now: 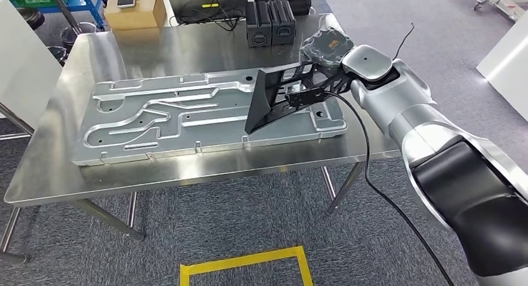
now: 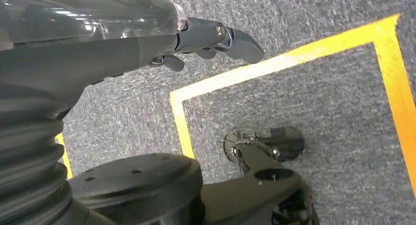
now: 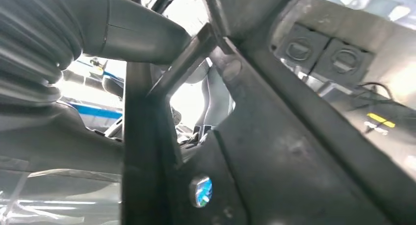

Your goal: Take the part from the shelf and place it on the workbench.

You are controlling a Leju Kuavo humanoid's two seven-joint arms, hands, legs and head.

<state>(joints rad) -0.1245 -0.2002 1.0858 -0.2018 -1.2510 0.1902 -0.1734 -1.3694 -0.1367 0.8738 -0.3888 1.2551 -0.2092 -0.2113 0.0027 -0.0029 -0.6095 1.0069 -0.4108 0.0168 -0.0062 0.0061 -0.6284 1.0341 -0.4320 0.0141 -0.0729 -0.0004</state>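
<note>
Head view, placing step. Item: black part [image 1: 269,102], held tilted by the right hand [image 1: 324,65], its lower tip touching or just above the grey metal plate [image 1: 187,121] that lies on the worktop [image 1: 205,46]; contact cannot be confirmed. Landmark: the plate. Part stands over the plate's right end. Two black boxes [image 1: 271,23] sit behind the plate; a cardboard box [image 1: 134,13] well behind its left end. Right wrist view: fingers [image 3: 147,36] wrapped about a strut of the part, firmly closed. Left hand [image 2: 206,38] hangs over the carpet, holding nothing, fingers loosely extended. Advice: lower slowly, lay the part flat, release only once it rests steady.
</note>
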